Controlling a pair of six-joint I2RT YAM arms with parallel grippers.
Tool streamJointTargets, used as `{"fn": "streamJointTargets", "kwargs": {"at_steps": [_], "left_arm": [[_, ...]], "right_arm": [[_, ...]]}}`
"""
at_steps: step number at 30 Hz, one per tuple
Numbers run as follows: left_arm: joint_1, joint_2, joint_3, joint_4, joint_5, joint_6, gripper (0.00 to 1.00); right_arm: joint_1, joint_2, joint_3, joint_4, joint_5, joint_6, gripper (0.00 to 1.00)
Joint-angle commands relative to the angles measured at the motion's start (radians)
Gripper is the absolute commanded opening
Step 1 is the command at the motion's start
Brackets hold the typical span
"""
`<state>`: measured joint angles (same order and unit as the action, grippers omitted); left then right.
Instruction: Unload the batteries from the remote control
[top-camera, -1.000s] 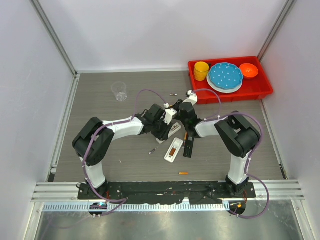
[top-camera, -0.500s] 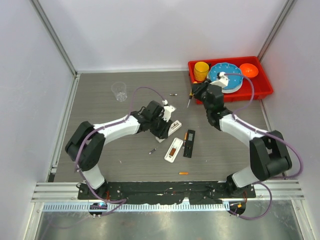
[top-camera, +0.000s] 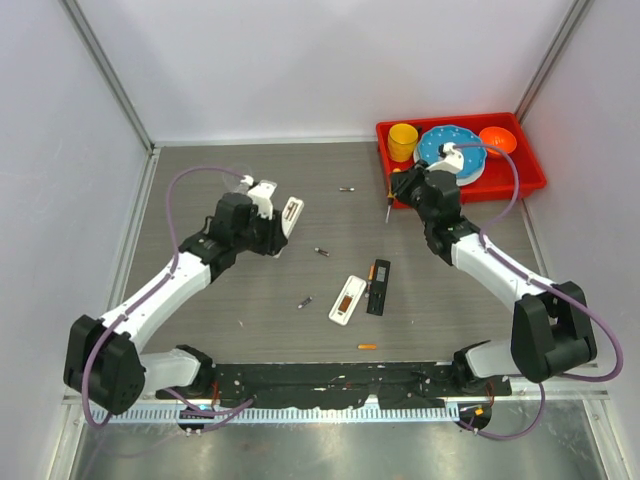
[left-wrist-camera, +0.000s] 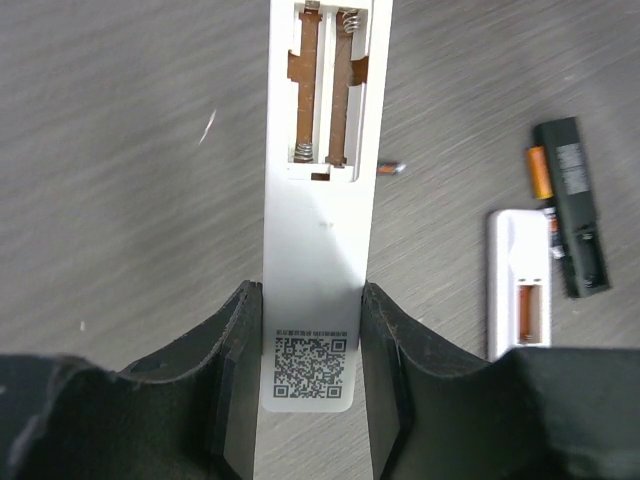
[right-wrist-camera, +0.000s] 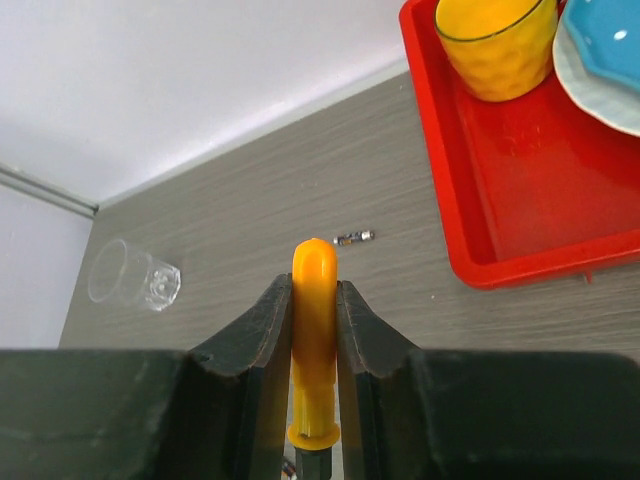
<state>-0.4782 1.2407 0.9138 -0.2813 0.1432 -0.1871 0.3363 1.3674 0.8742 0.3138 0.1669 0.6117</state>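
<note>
The left gripper (left-wrist-camera: 312, 300) is clamping a white remote (left-wrist-camera: 318, 230) by its label end. Its jaws are partway closed against the remote's two long sides, holding it over the left half of the table (top-camera: 450, 320). The remote's bay (left-wrist-camera: 325, 100) is showing bare springs and no cells, so I'd say this one is unloaded.

The right gripper (right-wrist-camera: 313, 290) is pinching the orange tool (right-wrist-camera: 314, 260) tight by its handle. It is holding it up near the red tray (right-wrist-camera: 520, 200) with the point hanging down.

Three grey batteries (top-camera: 322, 252) and an orange battery (top-camera: 368, 346) are lying loose on the table, well apart. A second remote (top-camera: 345, 300) is lying open mid-table with an orange cell (left-wrist-camera: 528, 308) sitting in it. The black remote (top-camera: 378, 285) just beside it is showing a second cell (left-wrist-camera: 538, 172) at its end.

The unloading looks done. Next, I'd expect the emptied remote to go down. The tool then needs to be put down on the table.
</note>
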Motion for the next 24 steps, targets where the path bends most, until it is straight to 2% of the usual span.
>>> {"fn": "streamJointTargets", "kwargs": {"at_steps": [1, 8, 17, 21, 23, 24], "left_arm": [[0.032, -0.059, -0.120, 0.028, -0.125, -0.103, 0.00], [0.039, -0.046, -0.188, -0.004, -0.226, -0.204, 0.00], [0.039, 0.124, -0.190, 0.005, -0.243, -0.285, 0.00], [0.039, 0.196, -0.171, -0.006, -0.266, -0.313, 0.00], [0.041, 0.216, -0.174, 0.002, -0.277, -0.325, 0.03], [0.041, 0.221, -0.176, 0.011, -0.277, -0.328, 0.08]], "right_arm": [[-0.003, 0.013, 0.009, 0.010, -0.088, -0.049, 0.01], [0.026, 0.166, 0.055, -0.038, -0.148, -0.075, 0.01], [0.067, 0.381, 0.066, -0.054, -0.190, -0.082, 0.01], [0.067, 0.418, 0.075, -0.073, -0.179, -0.092, 0.01], [0.067, 0.444, 0.088, -0.087, -0.176, -0.098, 0.01], [0.067, 0.461, 0.098, -0.103, -0.175, -0.101, 0.01]]}}
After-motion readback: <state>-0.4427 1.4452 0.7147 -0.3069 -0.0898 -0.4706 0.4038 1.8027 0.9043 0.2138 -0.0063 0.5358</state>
